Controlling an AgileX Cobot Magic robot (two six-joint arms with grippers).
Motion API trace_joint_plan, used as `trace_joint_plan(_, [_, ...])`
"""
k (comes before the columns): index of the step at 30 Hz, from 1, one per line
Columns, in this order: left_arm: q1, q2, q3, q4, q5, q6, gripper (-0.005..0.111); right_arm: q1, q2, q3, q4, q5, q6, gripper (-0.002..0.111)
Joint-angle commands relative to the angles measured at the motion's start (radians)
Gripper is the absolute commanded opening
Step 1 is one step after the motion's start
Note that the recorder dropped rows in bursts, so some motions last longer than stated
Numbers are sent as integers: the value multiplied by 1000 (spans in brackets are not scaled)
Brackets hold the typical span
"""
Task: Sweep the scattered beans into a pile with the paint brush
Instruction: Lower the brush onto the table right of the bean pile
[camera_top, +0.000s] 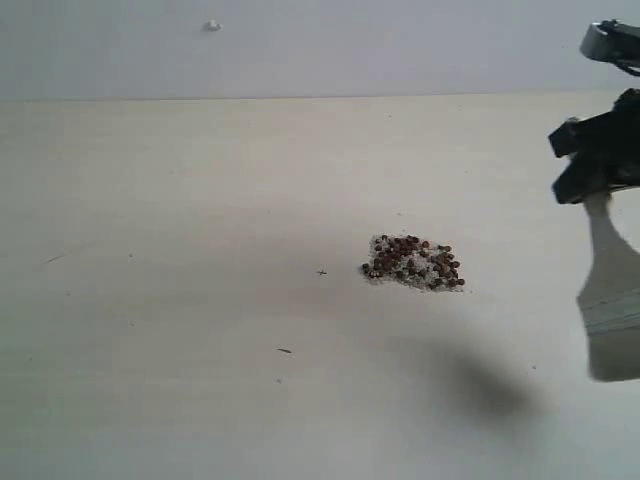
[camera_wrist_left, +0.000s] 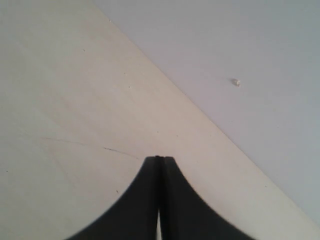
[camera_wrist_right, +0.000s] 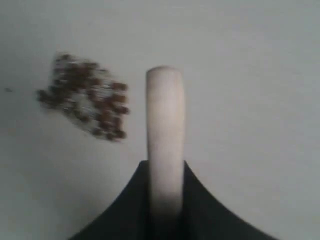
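We see the beans (camera_top: 412, 263) gathered in one tight pile, just right of the middle of the table (camera_top: 150, 250). Our right gripper (camera_top: 598, 165) clamps the paint brush (camera_top: 610, 300) by its handle at the right edge, apart from the pile. Our left gripper (camera_wrist_left: 160, 161) is closed and empty.

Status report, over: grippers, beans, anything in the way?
Left gripper: jaws shut, empty. Right gripper: jaws shut on paint brush, apart from piled beans. No obstacle seen.
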Motion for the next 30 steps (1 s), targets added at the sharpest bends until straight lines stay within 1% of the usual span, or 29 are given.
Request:
trace_joint_plan(1, [-2,-7,2,-5,-1,8,0,-3,89,23,332,0,-270,0])
trace_joint_plan(3, [-2,-7,2,-5,-1,8,0,-3,129,38,431,11,-360,0])
trace_joint_plan(6, [-2,-7,2,-5,-1,8,0,-3,187,54,546,11,-442,0])
trace_joint_plan(11, [-2,-7,2,-5,-1,8,0,-3,282,62,657,0,-488,0])
trace_joint_plan(13, [-2,-7,2,-5,-1,8,0,-3,306,60,655,-22,-492,0])
trace_joint_plan(16, [-2,-7,2,-5,-1,8,0,-21,306,29,640,-10,-496,0])
trace_joint_plan(19, [-2,-7,2,-5,-1,8,0,-61,297,-17,557,15,-410,0])
trace_joint_plan(21, [-2,-7,2,-5,-1,8,0,-81,297,-21,525,-4,-410,0])
trace_joint_plan(25, [-2,-7,2,-5,-1,8,0,-101,303,-21,520,-70,-410,0])
trace_joint_plan(30, [-2,-7,2,-5,-1,8,0,-101,356,-21,533,-81,-410,0])
